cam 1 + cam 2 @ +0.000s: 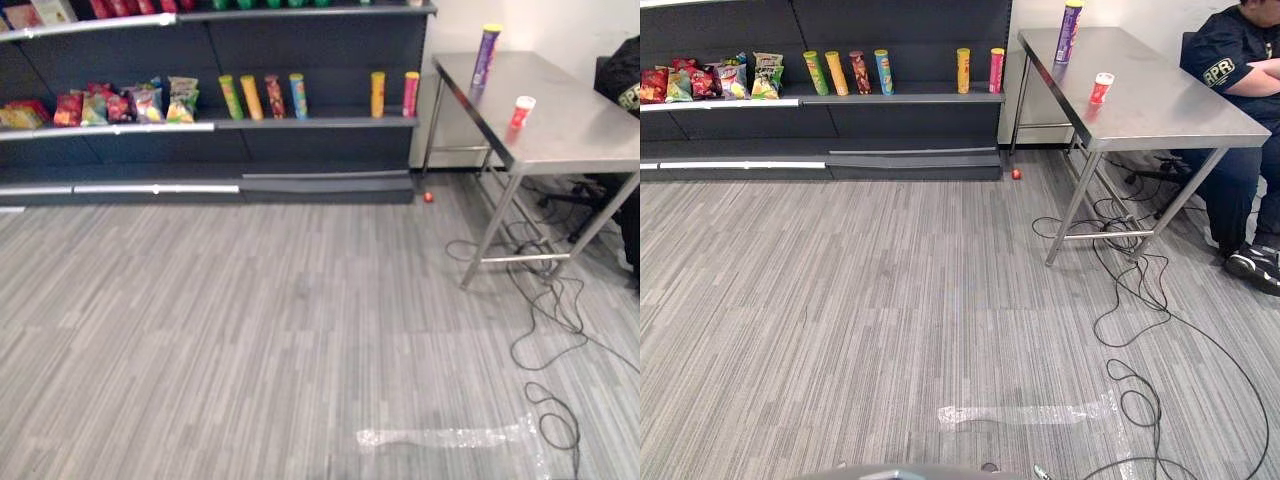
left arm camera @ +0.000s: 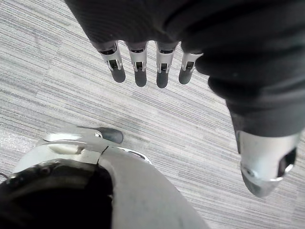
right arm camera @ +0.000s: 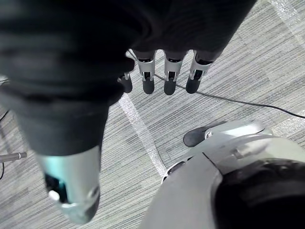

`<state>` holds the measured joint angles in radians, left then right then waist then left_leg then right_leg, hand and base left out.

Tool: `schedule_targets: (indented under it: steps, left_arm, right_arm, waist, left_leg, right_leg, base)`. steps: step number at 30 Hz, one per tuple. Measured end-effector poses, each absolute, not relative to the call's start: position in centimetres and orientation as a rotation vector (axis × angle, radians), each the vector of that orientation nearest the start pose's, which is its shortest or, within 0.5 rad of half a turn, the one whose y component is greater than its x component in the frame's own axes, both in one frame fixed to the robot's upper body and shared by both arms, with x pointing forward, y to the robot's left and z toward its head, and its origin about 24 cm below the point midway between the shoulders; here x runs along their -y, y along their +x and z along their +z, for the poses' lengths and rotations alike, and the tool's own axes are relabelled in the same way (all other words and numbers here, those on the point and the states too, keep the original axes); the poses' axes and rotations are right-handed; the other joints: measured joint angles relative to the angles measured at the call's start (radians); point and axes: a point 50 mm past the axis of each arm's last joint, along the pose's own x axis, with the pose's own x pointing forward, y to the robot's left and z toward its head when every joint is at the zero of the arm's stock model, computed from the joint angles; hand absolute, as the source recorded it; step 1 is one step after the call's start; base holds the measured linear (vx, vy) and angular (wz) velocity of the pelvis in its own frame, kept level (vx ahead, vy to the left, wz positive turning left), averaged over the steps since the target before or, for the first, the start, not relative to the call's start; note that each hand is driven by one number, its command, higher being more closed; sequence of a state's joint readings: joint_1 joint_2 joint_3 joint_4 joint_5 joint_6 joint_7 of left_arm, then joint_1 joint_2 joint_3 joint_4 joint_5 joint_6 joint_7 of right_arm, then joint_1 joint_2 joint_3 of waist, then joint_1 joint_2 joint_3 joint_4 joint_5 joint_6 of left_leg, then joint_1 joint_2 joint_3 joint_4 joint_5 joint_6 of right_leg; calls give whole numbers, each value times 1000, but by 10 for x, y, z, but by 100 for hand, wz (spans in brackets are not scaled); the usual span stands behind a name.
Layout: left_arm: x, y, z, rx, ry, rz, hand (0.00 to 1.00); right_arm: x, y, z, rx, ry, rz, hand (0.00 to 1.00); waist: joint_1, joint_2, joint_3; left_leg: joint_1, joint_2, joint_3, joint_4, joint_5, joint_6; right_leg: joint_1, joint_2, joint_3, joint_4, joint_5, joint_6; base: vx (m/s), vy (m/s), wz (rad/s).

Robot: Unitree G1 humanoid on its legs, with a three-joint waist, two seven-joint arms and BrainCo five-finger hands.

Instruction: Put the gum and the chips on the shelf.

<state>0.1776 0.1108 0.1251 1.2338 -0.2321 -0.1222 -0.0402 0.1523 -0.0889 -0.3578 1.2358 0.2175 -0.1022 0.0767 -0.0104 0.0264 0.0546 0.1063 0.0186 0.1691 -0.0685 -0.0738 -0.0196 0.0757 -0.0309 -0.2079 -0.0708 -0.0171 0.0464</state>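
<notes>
Fingers [image 2: 139,67] of left hand [image 2: 162,71] hang loosely straight, spread a little, holding nothing and touching nothing; floor [image 2: 57,86] behind them. Thumb [image 2: 267,162] sits apart from them, also free. Right hand [image 3: 169,74] is in the same state: fingers [image 3: 147,78] relaxed and empty over the floor, thumb [image 3: 71,186] off to the side.

Both task items are on the table [image 1: 585,135], neither is in a hand:
- chips [image 1: 486,55]: 1 purple tube with a yellow lid, upright at the far corner nearest the shelf
- gum [image 1: 521,111]: 1 small red canister with a white lid, upright, nearer the camera than the chips and apart from them

The table stands to the right of the shelf [image 1: 320,60], near its end.

Shelf, middle tier:
- 6 tubes [image 1: 274,96], upright or slightly leaning: 4 grouped, then a gap, then 2 further right
- bags [image 1: 125,103] packed together on the left section; can't count them exactly

On the floor:
- 1 small red ball [image 1: 428,197] by the shelf base, between shelf and table legs
- 1 clear tape [image 1: 450,437] strip lying flat, close to the camera

Person [image 1: 1240,80] in a dark shirt sits at the table's right side, arms near its edge.
</notes>
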Motion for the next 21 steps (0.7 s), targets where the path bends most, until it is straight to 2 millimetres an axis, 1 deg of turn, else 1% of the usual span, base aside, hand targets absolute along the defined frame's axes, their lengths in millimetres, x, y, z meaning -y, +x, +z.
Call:
schedule_targets:
  steps: [1,3,5,9,13,15,21]
  left_arm:
    - [-208,23,-173,-1236,-187,352,0]
    - [-209,25,-173,-1232,-188,347,0]
    - [-209,26,-173,-1230,-187,346,0]
    - [-209,26,-173,-1230,-186,345,0]
    - [-209,26,-173,-1231,-186,345,0]
    - [-209,26,-173,-1230,-186,345,0]
    - [-208,26,-173,-1231,-187,344,0]
  right_arm:
    - [218,28,-172,-1180,343,-512,0]
    - [217,32,-172,-1167,356,-520,0]
    - [216,36,-172,-1157,358,-515,0]
    - [216,36,-171,-1154,357,-515,0]
    - [216,36,-171,-1154,357,-515,0]
    - [216,35,-172,-1157,356,-516,0]
    - [216,35,-171,-1153,358,-513,0]
  waist:
    - [1,-9,9]
    - [0,-3,17]
    - [0,-3,16]
    - [2,-4,17]
    - [3,-3,17]
    - [11,-3,18]
    - [11,-4,20]
  left_leg:
    - [5,1,12,0,-5,-7]
    - [20,1,16,0,-9,-13]
    - [20,1,23,-2,-10,-16]
    - [22,1,41,-7,-10,-16]
    - [27,7,46,-14,-11,-16]
    - [36,12,60,-18,-11,-17]
    - [36,12,65,-21,-11,-17]
  right_leg:
    - [4,0,-2,-1,0,1]
    - [20,1,-2,-6,-1,10]
    - [17,1,-2,-6,-2,17]
    - [17,1,-1,-14,-4,22]
    - [17,8,2,-15,-4,22]
    - [18,13,15,-16,-4,21]
    - [16,14,18,-19,-3,20]
  base:
    - [12,0,-5]
    - [32,-6,-8]
    - [12,-10,-8]
    - [-20,-19,-7]
    - [-50,-41,-5]
    - [-67,-53,-15]
    - [-17,-18,-4]
